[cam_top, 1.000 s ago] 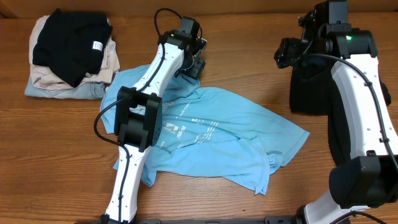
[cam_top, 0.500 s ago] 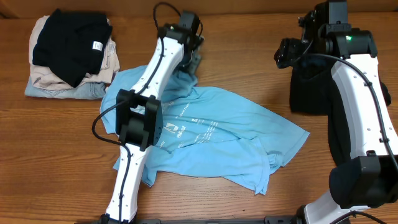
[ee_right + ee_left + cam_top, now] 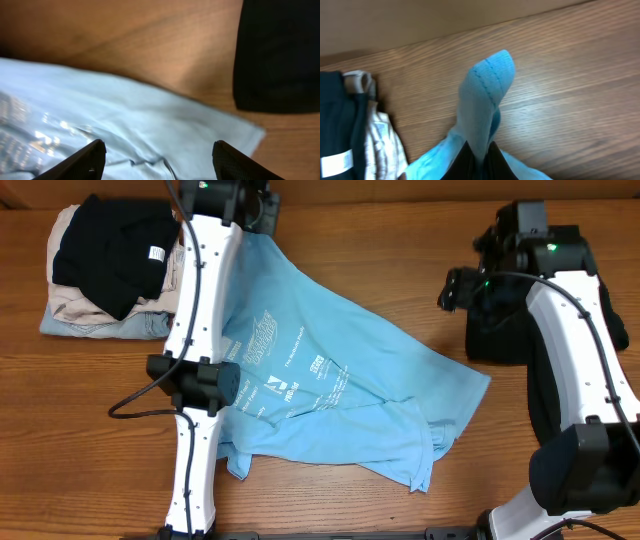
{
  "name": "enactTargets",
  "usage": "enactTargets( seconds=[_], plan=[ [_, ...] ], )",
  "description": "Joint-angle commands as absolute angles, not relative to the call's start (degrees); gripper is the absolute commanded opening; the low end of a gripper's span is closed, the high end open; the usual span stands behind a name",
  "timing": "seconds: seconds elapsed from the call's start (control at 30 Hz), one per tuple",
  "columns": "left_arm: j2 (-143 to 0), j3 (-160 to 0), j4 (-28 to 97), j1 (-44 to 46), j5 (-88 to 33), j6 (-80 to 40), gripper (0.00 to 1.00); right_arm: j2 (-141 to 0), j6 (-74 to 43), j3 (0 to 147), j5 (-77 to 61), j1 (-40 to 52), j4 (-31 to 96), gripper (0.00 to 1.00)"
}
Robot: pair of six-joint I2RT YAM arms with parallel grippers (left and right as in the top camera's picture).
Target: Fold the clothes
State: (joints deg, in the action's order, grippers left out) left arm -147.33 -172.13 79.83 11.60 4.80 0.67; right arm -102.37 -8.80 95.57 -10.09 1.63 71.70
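The light blue T-shirt (image 3: 330,385) lies printed side up across the middle of the table, one corner drawn out toward the far edge. My left gripper (image 3: 258,218) is shut on that corner. In the left wrist view a hemmed fold of the shirt (image 3: 485,90) rises from between the black fingers (image 3: 465,165) of the left gripper (image 3: 479,162). My right gripper (image 3: 452,288) hovers open over the shirt's right part (image 3: 135,120); in its own view the right gripper (image 3: 160,162) has nothing between its fingers. The black garment (image 3: 495,330) lies at the right, partly under the right arm, and shows in the right wrist view (image 3: 280,55).
A stack of folded black, beige and denim pieces (image 3: 110,270) sits at the far left, close to the left arm, and shows at the left edge of the left wrist view (image 3: 350,140). Bare wooden table (image 3: 380,250) lies behind the shirt.
The left gripper shut on the shirt's far corner and lifted it well up off the table. The right gripper shifted slightly.
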Motion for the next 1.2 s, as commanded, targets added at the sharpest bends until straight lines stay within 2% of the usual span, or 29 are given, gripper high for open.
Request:
enactTargets(
  seconds=[0.0, 0.17, 0.37, 0.87, 1.17],
  plan=[
    [-146.50, -173.42, 80.25, 9.56, 5.87, -0.47, 0.04, -102.04, -8.84, 91.15, -10.11, 1.91, 70.78, 0.72],
    [-146.50, -173.42, 80.23, 5.93, 7.73, -0.45, 0.04, -102.04, -9.06, 84.86, -10.09, 1.91, 66.65, 0.72],
    [-146.52, -173.40, 81.43, 3.44, 7.49, -0.43, 0.04, -102.15, -10.90, 77.69, -8.84, 1.91, 57.67, 0.64],
    [-146.52, -173.40, 82.52, 3.14, 7.44, -0.49, 0.04, -102.37, -13.32, 62.83, -3.01, 1.91, 33.04, 0.63],
    [-146.54, -173.36, 83.68, 3.14, 5.91, -1.39, 0.04, -105.38, -8.93, 60.03, -1.41, 1.91, 23.07, 0.59]
  ],
)
